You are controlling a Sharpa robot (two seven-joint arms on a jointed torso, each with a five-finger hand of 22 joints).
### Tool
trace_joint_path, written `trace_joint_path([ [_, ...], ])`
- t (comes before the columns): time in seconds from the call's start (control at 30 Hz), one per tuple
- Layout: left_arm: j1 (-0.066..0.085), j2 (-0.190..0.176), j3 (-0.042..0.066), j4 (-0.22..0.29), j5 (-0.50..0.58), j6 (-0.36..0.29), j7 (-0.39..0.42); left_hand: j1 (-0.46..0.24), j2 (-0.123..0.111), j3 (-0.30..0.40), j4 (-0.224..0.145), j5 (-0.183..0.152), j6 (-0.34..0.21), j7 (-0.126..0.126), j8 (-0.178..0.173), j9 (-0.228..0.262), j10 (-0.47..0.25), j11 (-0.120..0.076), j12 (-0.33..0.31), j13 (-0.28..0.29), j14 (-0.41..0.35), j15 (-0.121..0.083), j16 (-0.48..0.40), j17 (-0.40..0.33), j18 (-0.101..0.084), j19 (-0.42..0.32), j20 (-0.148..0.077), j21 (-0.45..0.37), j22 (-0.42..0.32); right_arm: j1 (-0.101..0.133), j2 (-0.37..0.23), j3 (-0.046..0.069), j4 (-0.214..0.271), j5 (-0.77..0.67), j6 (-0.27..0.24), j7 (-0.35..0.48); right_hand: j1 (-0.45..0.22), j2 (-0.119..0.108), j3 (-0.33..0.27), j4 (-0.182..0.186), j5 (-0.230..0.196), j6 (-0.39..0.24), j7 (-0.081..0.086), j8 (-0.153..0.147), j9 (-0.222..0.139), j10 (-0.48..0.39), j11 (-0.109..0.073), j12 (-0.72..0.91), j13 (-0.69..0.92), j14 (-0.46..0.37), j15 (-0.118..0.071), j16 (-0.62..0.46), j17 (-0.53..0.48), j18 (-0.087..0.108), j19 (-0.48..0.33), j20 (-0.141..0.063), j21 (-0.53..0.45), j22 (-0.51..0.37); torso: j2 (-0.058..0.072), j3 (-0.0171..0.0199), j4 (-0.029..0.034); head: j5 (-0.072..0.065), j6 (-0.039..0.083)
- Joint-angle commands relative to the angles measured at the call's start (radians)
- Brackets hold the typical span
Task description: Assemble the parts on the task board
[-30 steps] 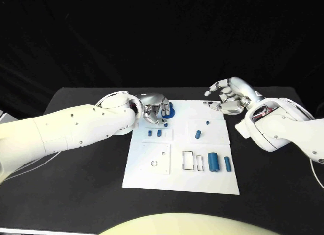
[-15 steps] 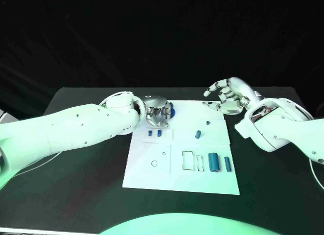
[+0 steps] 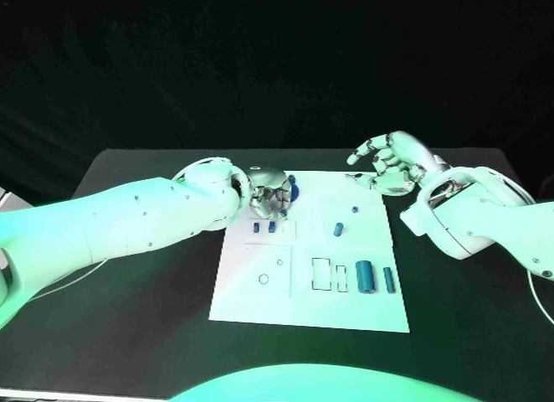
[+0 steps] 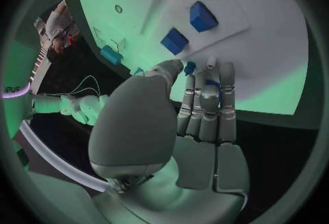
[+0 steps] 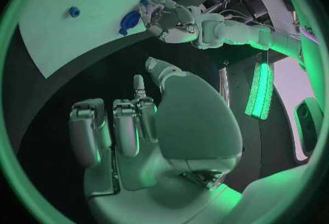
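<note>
Left hand (image 3: 269, 194): fingers were curled together over a blue ring part (image 3: 290, 191) at the far left corner of the task board (image 3: 311, 311); whether the part was gripped or merely touched cannot be told; compared with a second earlier, less of the ring was seen beneath the fingers. No legible writing was found on the board. Right hand (image 3: 396, 163): held raised off the board's far right corner, fingers spread, nothing held; position unchanged.
</note>
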Motion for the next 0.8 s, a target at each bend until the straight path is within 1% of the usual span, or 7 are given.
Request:
trace_joint_path([
  [0.03, -0.002, 0.005, 0.000, -0.003, -0.002, 0.006, 0.005, 0.010, -0.001, 0.005, -0.002, -0.002, 0.007, 0.000, -0.004, -0.002, 0.006, 0.001, -0.006, -0.002, 0.005, -0.001, 0.005, 0.000, 0.014, 0.003, -0.004, 0.004, 0.002, -0.001, 0.000, 0.000, 0.002, -0.006, 0.011, 0.011, 0.013, 0.001, 0.000, 0.005, 0.006, -0.004, 0.000, 0.004, 0.000, 0.025, 0.006, -0.003, 0.177, 0.100, 0.008, -0.002, 0.247, -0.005, 0.102, 0.006, -0.003, 0.261, 0.001, -0.0002, 0.0002, -0.002, 0.000],
  [0.13, -0.003, 0.008, 0.000, -0.008, 0.000, 0.000, 0.009, 0.012, -0.001, 0.009, -0.005, -0.003, 0.007, -0.001, -0.009, -0.003, 0.006, 0.001, -0.009, -0.004, 0.008, -0.002, 0.009, 0.005, 0.014, 0.002, -0.005, 0.007, 0.005, 0.000, 0.000, 0.000, 0.003, -0.006, 0.011, 0.011, 0.014, 0.002, 0.001, 0.005, 0.007, -0.004, 0.000, 0.005, 0.000, 0.025, 0.006, -0.002, 0.178, 0.101, 0.008, -0.002, 0.248, -0.006, 0.103, 0.006, 0.000, 0.262, 0.001, 0.0006, 0.0000, -0.002, 0.000],
  [0.17, -0.003, 0.009, 0.000, -0.009, 0.000, -0.001, 0.010, 0.014, 0.001, 0.011, -0.006, -0.003, 0.008, -0.001, -0.010, -0.004, 0.007, 0.001, -0.010, -0.004, 0.012, -0.002, 0.012, 0.009, 0.014, 0.002, -0.005, 0.009, 0.006, 0.000, 0.000, 0.000, 0.003, -0.006, 0.011, 0.011, 0.014, 0.002, 0.001, 0.005, 0.007, -0.004, 0.000, 0.005, 0.000, 0.025, 0.006, -0.002, 0.178, 0.101, 0.008, -0.002, 0.248, -0.006, 0.103, 0.006, 0.000, 0.262, 0.001, 0.0003, 0.0000, -0.003, 0.000],
  [0.37, -0.004, 0.014, 0.000, -0.017, 0.001, 0.010, 0.010, 0.036, 0.014, 0.041, -0.026, -0.009, 0.028, -0.001, -0.017, -0.007, 0.022, -0.003, -0.019, -0.012, 0.021, -0.006, 0.025, 0.015, 0.014, -0.002, -0.009, 0.027, 0.021, 0.000, 0.000, 0.000, 0.003, -0.006, 0.012, 0.010, 0.015, 0.003, 0.002, 0.005, 0.009, -0.003, 0.000, 0.005, 0.000, 0.026, 0.006, -0.002, 0.178, 0.101, 0.007, -0.002, 0.248, -0.006, 0.103, 0.006, -0.001, 0.262, -0.001, 0.0012, 0.0001, -0.004, -0.002],
  [0.6, -0.006, 0.018, 0.000, -0.021, 0.005, 0.016, 0.012, 0.039, 0.019, 0.062, -0.039, -0.012, 0.041, 0.000, -0.024, -0.009, 0.033, -0.005, -0.030, -0.019, 0.029, -0.008, 0.035, 0.022, 0.013, -0.004, -0.010, 0.042, 0.033, 0.000, 0.000, 0.000, 0.004, -0.006, 0.013, 0.010, 0.015, 0.003, 0.002, 0.005, 0.009, -0.003, 0.000, 0.005, 0.000, 0.026, 0.006, -0.002, 0.178, 0.101, 0.007, -0.002, 0.248, -0.006, 0.103, 0.006, -0.001, 0.262, -0.001, 0.0013, -0.0004, -0.005, -0.002],
  [0.7, -0.007, 0.020, 0.000, -0.022, 0.010, 0.013, 0.018, 0.040, 0.023, 0.076, -0.048, -0.014, 0.055, -0.001, -0.026, -0.008, 0.044, -0.007, -0.039, -0.025, 0.034, -0.009, 0.040, 0.026, 0.012, -0.001, -0.011, 0.056, 0.048, 0.000, 0.000, 0.000, 0.004, -0.006, 0.014, 0.010, 0.015, 0.003, 0.002, 0.005, 0.009, -0.003, 0.000, 0.005, 0.000, 0.026, 0.006, -0.002, 0.178, 0.101, 0.007, -0.002, 0.248, -0.006, 0.103, 0.006, -0.001, 0.262, -0.001, 0.0012, -0.0004, -0.005, -0.002],
  [0.8, -0.007, 0.020, 0.000, -0.022, 0.017, 0.004, 0.026, 0.044, 0.030, 0.096, -0.066, -0.018, 0.082, -0.004, -0.026, -0.004, 0.074, -0.015, -0.051, -0.032, 0.058, -0.016, 0.055, 0.052, 0.007, 0.016, -0.016, 0.086, 0.082, 0.000, 0.000, 0.000, 0.004, -0.006, 0.014, 0.010, 0.015, 0.003, 0.002, 0.005, 0.009, -0.003, 0.000, 0.005, 0.000, 0.026, 0.006, -0.002, 0.178, 0.101, 0.007, -0.002, 0.248, -0.006, 0.103, 0.006, -0.001, 0.262, -0.001, 0.0014, -0.0001, -0.005, -0.002],
])
